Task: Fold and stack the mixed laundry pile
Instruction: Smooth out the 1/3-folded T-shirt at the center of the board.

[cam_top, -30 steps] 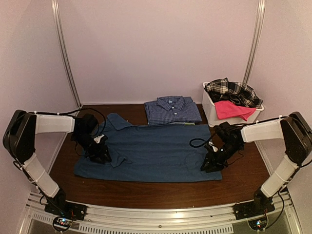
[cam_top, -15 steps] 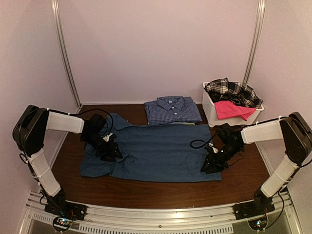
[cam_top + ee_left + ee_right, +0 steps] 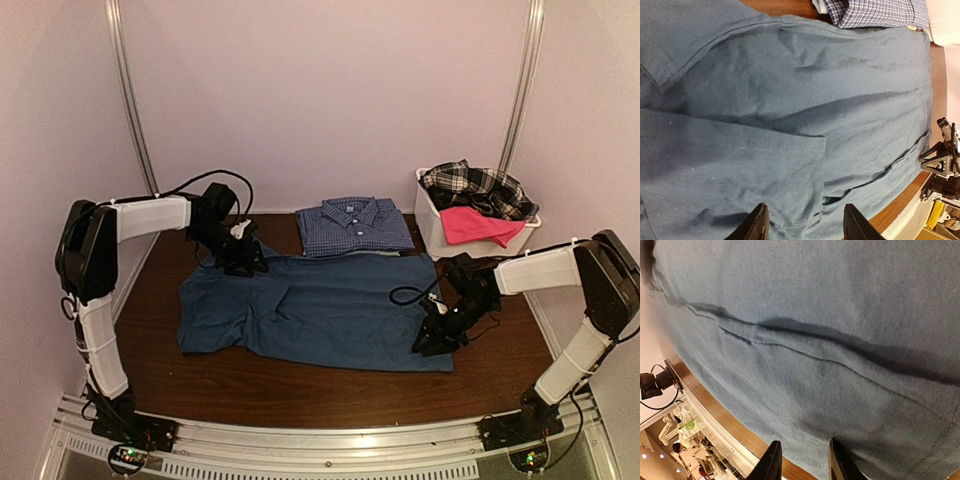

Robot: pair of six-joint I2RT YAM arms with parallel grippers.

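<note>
A plain dark blue T-shirt (image 3: 330, 310) lies spread on the brown table, its left sleeve folded in over the body. My left gripper (image 3: 243, 258) is at its far left corner. In the left wrist view (image 3: 806, 227) the jaws stand wide apart over the shirt (image 3: 790, 100), holding nothing. My right gripper (image 3: 430, 340) rests on the shirt's near right corner. In the right wrist view (image 3: 802, 462) its jaws are apart over flat cloth (image 3: 815, 315). A black-and-white plaid shirt (image 3: 480, 185) and a bright pink piece (image 3: 475, 225) lie in the bin. No pale blue piece shows.
A folded blue checked shirt (image 3: 355, 225) lies at the back middle of the table, touching the T-shirt's far edge. A white plastic bin (image 3: 435, 235) stands at the back right. Bare brown table (image 3: 150, 300) shows at the left and along the front edge.
My left gripper moved from the shirt's left sleeve back and right to its far left corner. The shirt's left edge shifted inward with the sleeve folded over. The right arm has not moved.
</note>
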